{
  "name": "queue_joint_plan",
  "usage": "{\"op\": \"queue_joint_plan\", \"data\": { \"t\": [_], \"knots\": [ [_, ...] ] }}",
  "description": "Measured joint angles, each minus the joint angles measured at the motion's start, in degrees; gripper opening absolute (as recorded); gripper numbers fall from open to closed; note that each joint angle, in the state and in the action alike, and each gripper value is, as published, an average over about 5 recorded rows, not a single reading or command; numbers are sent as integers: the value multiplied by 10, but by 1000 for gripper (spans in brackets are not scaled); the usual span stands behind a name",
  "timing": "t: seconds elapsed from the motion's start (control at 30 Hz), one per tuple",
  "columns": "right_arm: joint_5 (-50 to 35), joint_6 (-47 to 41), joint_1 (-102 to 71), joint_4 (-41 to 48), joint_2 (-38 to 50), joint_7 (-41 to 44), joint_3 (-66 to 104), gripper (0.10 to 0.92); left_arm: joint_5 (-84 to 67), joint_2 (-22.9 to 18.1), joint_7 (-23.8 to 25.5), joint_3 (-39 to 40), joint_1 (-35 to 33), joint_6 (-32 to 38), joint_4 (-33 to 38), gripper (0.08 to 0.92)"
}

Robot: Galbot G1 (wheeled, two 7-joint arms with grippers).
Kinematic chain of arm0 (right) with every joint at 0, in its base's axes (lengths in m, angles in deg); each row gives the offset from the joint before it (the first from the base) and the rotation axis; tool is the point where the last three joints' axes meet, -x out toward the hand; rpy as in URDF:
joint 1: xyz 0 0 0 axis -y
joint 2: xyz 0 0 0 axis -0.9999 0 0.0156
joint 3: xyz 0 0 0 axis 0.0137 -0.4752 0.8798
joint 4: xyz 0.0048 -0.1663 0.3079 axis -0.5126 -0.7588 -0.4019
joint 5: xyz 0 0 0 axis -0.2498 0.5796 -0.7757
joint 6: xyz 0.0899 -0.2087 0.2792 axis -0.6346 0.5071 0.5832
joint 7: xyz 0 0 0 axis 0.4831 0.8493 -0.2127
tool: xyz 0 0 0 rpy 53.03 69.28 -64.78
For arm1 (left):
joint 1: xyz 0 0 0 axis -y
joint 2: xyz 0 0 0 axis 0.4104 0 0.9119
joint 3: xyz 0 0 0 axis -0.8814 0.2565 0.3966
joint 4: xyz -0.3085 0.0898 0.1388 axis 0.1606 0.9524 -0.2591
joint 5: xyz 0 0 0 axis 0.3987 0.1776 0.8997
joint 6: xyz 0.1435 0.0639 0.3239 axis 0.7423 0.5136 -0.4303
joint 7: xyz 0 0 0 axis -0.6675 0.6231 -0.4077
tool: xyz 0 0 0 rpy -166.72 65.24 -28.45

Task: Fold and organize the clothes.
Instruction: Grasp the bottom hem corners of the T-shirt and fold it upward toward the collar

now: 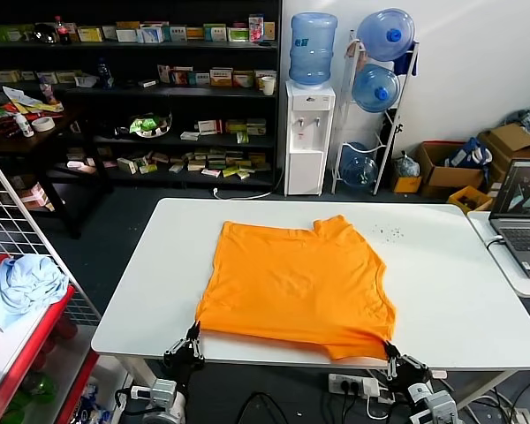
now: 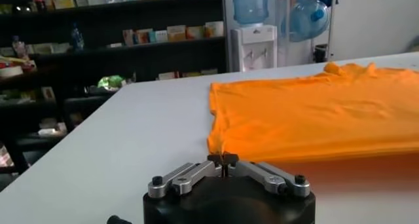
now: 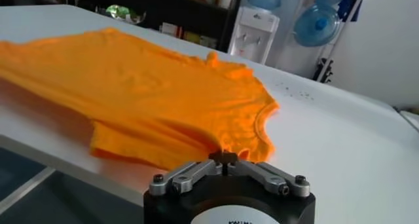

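A plain orange T-shirt [image 1: 296, 283] lies flat on the white table [image 1: 450, 291], collar at the right side. My left gripper [image 1: 193, 336] is shut on the shirt's near left corner at the table's front edge; the pinched cloth shows in the left wrist view [image 2: 219, 143] at the closed gripper [image 2: 222, 158]. My right gripper [image 1: 390, 350] is shut on the shirt's near right corner; the right wrist view shows the shirt [image 3: 144, 94] running away from the closed gripper [image 3: 223, 157].
A light blue cloth bundle [image 1: 22, 287] lies on a red rack at the left. An open laptop [image 1: 523, 216] sits on a side table at the right. Shelves [image 1: 159, 97], a water dispenser [image 1: 308, 132] and boxes stand behind.
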Motion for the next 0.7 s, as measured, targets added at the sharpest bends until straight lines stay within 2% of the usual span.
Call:
{"op": "queue_joint_plan", "data": {
  "t": [0.3,0.7],
  "knots": [
    [-16,15,64,32,13,-14,-18,125,11,5,2,14,33,4,-15,104],
    [-36,27,165,110,22,-19,-46,125,14,7,3,41,113,5,-81,104]
  ]
}}
